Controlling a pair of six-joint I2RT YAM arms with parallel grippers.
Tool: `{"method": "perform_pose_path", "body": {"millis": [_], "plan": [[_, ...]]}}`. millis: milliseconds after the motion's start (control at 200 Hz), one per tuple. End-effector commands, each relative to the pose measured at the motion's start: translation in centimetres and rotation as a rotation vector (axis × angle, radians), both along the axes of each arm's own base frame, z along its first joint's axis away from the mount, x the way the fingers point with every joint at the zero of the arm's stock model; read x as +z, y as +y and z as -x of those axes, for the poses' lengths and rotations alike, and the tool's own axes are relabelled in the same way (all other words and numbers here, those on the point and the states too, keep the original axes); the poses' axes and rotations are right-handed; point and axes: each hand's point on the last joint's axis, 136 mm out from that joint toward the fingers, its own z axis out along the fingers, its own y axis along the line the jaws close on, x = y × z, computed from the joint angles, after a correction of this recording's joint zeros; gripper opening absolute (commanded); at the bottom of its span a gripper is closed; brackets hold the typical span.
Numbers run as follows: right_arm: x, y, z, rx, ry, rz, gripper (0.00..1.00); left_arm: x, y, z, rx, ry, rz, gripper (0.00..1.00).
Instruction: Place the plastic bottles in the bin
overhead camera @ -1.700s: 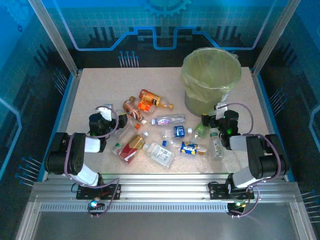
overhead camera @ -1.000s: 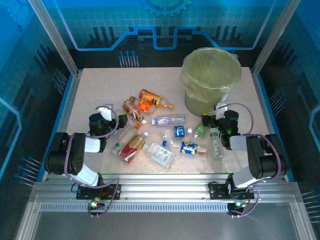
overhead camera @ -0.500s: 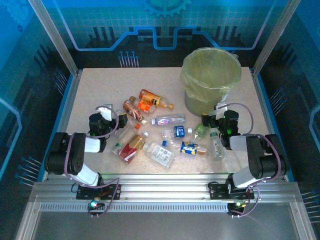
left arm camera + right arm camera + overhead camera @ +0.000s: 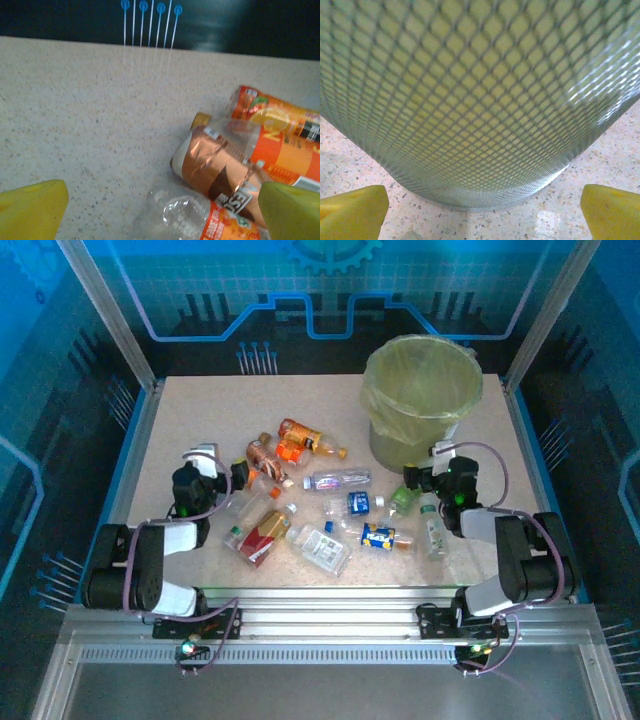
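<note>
A pick is judged to be in preparation: the plastic bottles (image 4: 336,480) lie scattered mid-worktop (image 4: 200,410), with the bin (image 4: 400,445) at its far right corner. The left pincer (image 4: 162,207) and right pincer (image 4: 485,210) are spread wide, empty. Next, the left should be lowered around the brown bottle (image 4: 215,170) just ahead.

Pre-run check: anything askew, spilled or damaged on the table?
Nothing stands out. The plastic bottles lie scattered on their sides, some crushed, with no liquid visible on the table. The bin stands upright.
</note>
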Motion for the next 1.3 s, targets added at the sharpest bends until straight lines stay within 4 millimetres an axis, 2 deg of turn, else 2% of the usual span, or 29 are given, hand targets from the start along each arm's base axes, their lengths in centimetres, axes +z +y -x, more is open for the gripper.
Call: {"method": "perform_pose_path", "body": {"millis": [0, 220, 330, 495, 630, 710, 800, 1006, 1121, 1296], "plan": [[1.6, -0.8, -0.2, -0.035, -0.016, 0.014, 1.0, 1.0, 1.0, 0.5, 0.053, 0.002, 0.007, 0.99], [3.1, -1.9, 1.1, -0.095, -0.01, 0.031, 1.0, 4.9, 1.4, 0.8, 0.096, -0.067, 0.086, 0.99], [4.0, -2.9, 2.0, -0.151, -0.005, 0.042, 1.0, 6.1, 1.5, 0.8, 0.119, -0.056, 0.156, 0.99], [5.0, -4.3, 3.8, -0.233, 0.014, 0.047, 1.0, 6.9, 1.6, 1.1, 0.165, 0.037, 0.272, 0.99], [6.0, -5.2, 5.7, -0.301, 0.018, 0.018, 1.0, 7.2, 1.9, 2.4, 0.221, 0.106, 0.353, 0.99], [6.6, -5.6, 6.7, -0.335, 0.018, -0.002, 1.0, 6.9, 2.5, 3.7, 0.287, 0.17, 0.383, 0.99], [7.3, -6.0, 7.8, -0.37, 0.024, -0.016, 1.0, 5.5, 3.1, 5.5, 0.376, 0.282, 0.428, 0.99], [8.5, -6.4, 9.7, -0.416, 0.071, -0.05, 1.0, 2.4, 2.6, 8.9, 0.481, 0.481, 0.565, 0.99], [9.0, -6.4, 10.1, -0.432, 0.113, -0.062, 1.0, 1.1, 1.8, 9.4, 0.487, 0.542, 0.626, 0.99], [9.8, -6.3, 10.3, -0.447, 0.148, -0.067, 1.0, -0.8, 0.9, 8.6, 0.459, 0.594, 0.661, 0.99]]}}
